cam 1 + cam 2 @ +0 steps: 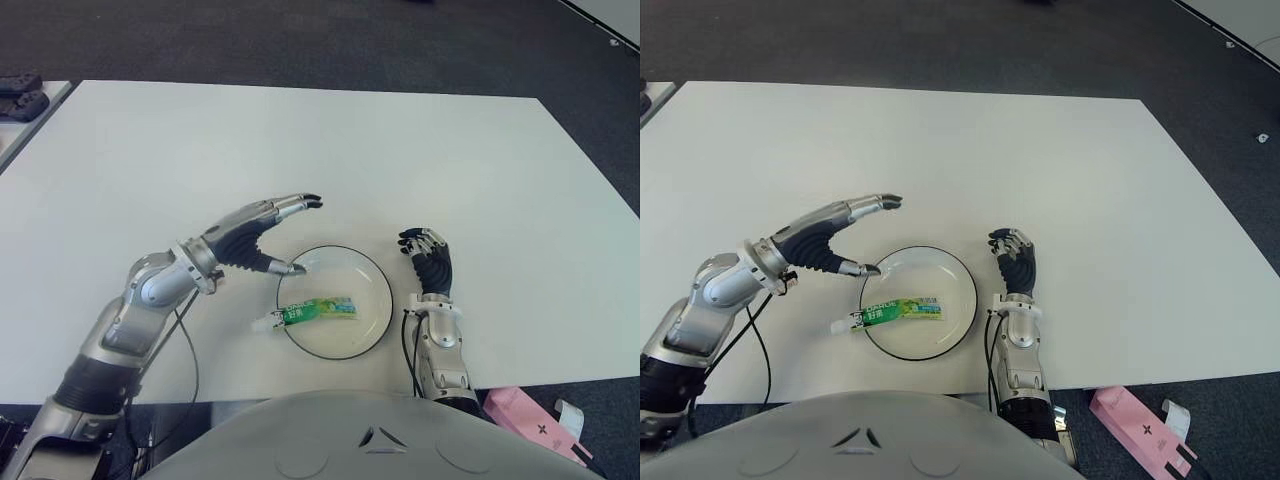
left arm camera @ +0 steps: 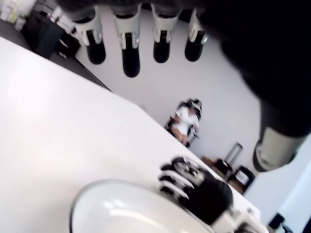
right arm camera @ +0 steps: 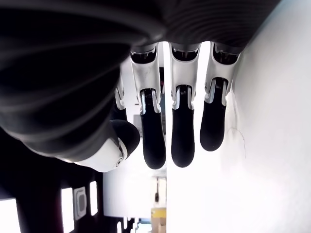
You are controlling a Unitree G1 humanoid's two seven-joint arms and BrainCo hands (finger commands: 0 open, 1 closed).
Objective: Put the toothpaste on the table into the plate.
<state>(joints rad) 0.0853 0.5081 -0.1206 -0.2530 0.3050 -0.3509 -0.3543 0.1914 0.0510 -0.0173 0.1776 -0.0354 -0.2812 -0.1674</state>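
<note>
A green and white toothpaste tube [image 1: 318, 310] lies across the left part of the white plate [image 1: 372, 285], its cap end poking over the plate's left rim. My left hand [image 1: 268, 232] hovers just above and left of the plate, fingers spread and empty, thumb tip near the rim. In the left wrist view the fingertips [image 2: 130, 62] hang straight with nothing between them, above the plate rim [image 2: 85, 191]. My right hand [image 1: 427, 257] shows just right of the plate, fingers relaxed, holding nothing.
The white table [image 1: 330, 160] stretches wide behind the plate. A pink box [image 1: 525, 415] lies on the floor past the table's front right edge. Dark objects [image 1: 20, 95] sit on another surface at far left.
</note>
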